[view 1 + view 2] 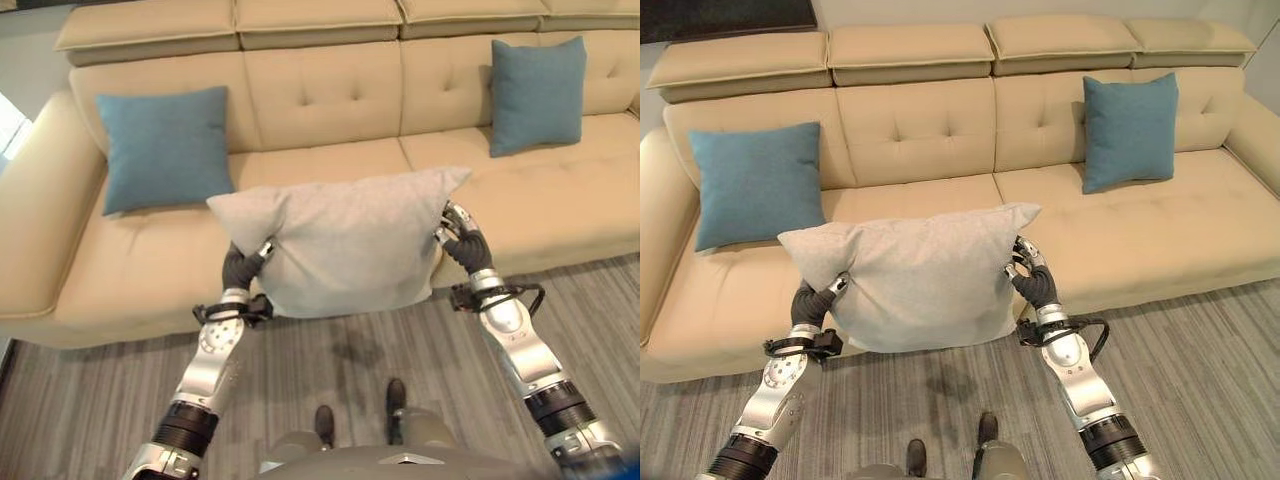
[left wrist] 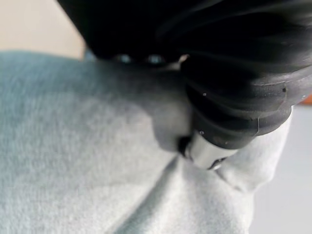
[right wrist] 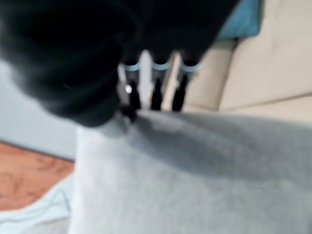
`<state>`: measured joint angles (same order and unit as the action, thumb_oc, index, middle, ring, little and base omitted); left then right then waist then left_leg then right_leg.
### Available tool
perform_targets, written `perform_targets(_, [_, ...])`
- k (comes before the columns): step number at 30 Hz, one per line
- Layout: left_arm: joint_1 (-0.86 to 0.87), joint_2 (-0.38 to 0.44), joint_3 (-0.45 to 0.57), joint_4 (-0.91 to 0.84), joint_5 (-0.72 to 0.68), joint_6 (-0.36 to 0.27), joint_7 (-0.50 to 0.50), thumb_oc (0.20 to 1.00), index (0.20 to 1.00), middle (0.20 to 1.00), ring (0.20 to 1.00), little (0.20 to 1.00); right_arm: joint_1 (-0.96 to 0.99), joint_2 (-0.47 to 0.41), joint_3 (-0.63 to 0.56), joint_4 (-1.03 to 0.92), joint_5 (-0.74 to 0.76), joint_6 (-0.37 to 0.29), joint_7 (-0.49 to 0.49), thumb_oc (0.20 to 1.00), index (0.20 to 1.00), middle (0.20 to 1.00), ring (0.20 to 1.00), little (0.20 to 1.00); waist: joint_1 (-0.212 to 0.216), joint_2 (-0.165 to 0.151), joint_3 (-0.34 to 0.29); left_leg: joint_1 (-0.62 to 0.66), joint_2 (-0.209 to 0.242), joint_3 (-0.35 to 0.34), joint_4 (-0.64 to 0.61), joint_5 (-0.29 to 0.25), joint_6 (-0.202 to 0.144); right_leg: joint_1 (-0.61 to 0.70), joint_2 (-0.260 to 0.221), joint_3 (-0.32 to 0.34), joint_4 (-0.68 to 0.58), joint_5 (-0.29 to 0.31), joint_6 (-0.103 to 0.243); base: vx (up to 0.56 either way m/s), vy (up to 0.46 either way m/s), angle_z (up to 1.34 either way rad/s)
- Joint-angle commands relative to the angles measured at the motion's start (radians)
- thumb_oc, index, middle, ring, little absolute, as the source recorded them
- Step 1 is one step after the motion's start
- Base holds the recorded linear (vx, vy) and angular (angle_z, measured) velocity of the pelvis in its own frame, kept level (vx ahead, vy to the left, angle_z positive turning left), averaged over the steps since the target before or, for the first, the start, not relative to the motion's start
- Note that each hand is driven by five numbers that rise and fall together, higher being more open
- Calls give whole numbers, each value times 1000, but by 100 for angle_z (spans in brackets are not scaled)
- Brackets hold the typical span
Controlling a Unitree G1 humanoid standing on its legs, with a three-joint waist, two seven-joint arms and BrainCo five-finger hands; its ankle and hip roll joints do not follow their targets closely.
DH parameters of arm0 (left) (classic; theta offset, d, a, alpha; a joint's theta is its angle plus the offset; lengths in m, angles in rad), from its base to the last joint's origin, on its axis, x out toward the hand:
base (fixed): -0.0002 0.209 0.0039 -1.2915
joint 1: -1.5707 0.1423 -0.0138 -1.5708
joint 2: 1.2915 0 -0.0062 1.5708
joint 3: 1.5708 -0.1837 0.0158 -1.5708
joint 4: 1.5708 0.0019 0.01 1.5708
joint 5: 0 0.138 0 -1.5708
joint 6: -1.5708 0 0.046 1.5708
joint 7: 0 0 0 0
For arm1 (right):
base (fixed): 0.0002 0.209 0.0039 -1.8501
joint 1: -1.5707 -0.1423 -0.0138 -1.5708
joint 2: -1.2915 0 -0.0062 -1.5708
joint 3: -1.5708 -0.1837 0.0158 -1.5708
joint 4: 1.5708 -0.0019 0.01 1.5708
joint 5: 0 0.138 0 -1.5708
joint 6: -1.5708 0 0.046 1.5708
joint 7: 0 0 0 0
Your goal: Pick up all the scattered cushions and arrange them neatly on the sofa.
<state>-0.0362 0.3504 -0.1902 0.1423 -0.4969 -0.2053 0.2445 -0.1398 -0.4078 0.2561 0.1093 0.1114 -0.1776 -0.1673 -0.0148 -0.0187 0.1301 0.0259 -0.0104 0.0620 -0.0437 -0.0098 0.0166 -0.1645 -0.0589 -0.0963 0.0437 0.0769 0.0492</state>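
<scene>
The robot holds the grey cushion (image 1: 340,245) up in front of the sofa (image 1: 330,100); its left hand (image 1: 243,266) and right hand (image 1: 460,240) pinch the sides; two blue cushions (image 1: 165,148) lean on the sofa's back.

Both silver-grey arms reach forward and slightly inward, elbows low, wrists raised. The left hand (image 1: 243,266) grips the lower left edge of the grey cushion (image 1: 345,245), its dark ribbed cover bent upward, its fingers pressed into the fabric and its thumb pinching a fold. The right hand (image 1: 458,238) clasps the cushion's right edge, fingers curled over the fabric. The cushion hangs between the two hands.
</scene>
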Motion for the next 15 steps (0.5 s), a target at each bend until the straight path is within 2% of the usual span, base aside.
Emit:
perform_targets(1, [-82, -31, -57, -110, 15, -91, -74, 200, 200, 200, 200, 200, -40, 15, -17, -73, -5, -87, 12, 200, 200, 200, 200, 200, -1, -40, -45, -20, -18, -74, 110, -70, -47, 49, 35, 35, -1, -42, 49, 151, -152, 21])
perform_targets(2, [-80, -36, -56, -111, 4, -90, -86, 200, 200, 200, 200, 200, -28, 8, -28, -79, -3, -87, 11, 200, 200, 200, 200, 200, -3, -43, -49, -31, -11, -74, 141, -79, -60, 62, 35, 12, -10, -46, 43, 156, -183, 26])
perform_targets(4, [-83, -42, -65, -106, -3, -88, -89, 200, 200, 200, 200, 200, -13, -1, -41, -94, 9, -93, 10, 200, 200, 200, 200, 200, -13, -52, -42, -77, 12, -66, 261, -57, -87, 95, 38, -9, -24, -53, 27, 124, -166, 42])
perform_targets(5, [-83, -42, -65, -105, -3, -88, -89, 200, 200, 200, 200, 200, -13, -1, -42, -94, 9, -93, 10, 200, 200, 200, 200, 200, -15, -51, -43, -82, 13, -68, 271, -61, -88, 94, 39, -12, -24, -53, 26, 78, -116, 64])
perform_targets(6, [-85, -43, -69, -103, -13, -89, -93, 200, 200, 200, 200, 200, -9, -5, -45, -96, 14, -93, 10, 200, 200, 200, 200, 200, -13, -55, -34, -112, 13, -74, 335, -49, -97, 109, 37, -28, -32, -57, 18, 119, -92, 59])
perform_targets(7, [-82, -46, -76, -107, -17, -83, -90, 200, 200, 200, 200, 200, -2, -4, -42, -100, 23, -88, 10, 200, 200, 200, 200, 200, -5, -56, -26, -134, 10, -87, 345, -36, -93, 130, 39, -37, -39, -67, 10, 168, -102, 47])
perform_targets(10, [-68, -43, -75, -115, -10, -80, -94, 200, 200, 200, 200, 200, 2, -5, -50, -107, 29, -88, 17, 200, 200, 200, 200, 200, -1, -65, -28, -163, 14, -61, 264, -44, -79, 153, 25, -39, -49, -79, 18, 180, -22, 34])
perform_targets(13, [-78, -43, -88, -103, -1, -75, -94, 200, 200, 200, 200, 200, 3, -3, -59, -106, 32, -89, 11, 200, 200, 200, 200, 200, 7, -53, -33, -219, 39, -18, 136, 65, -87, 183, 35, -41, -53, -103, 20, 217, 38, 22])
perform_targets(15, [-80, -44, -89, -101, -1, -77, -94, 200, 200, 200, 200, 200, 2, 1, -56, -97, 35, -90, 8, 200, 200, 200, 200, 200, 12, -48, -33, -227, 37, -23, 115, 87, -90, 193, 40, -36, -54, -112, 19, 178, 53, 6])
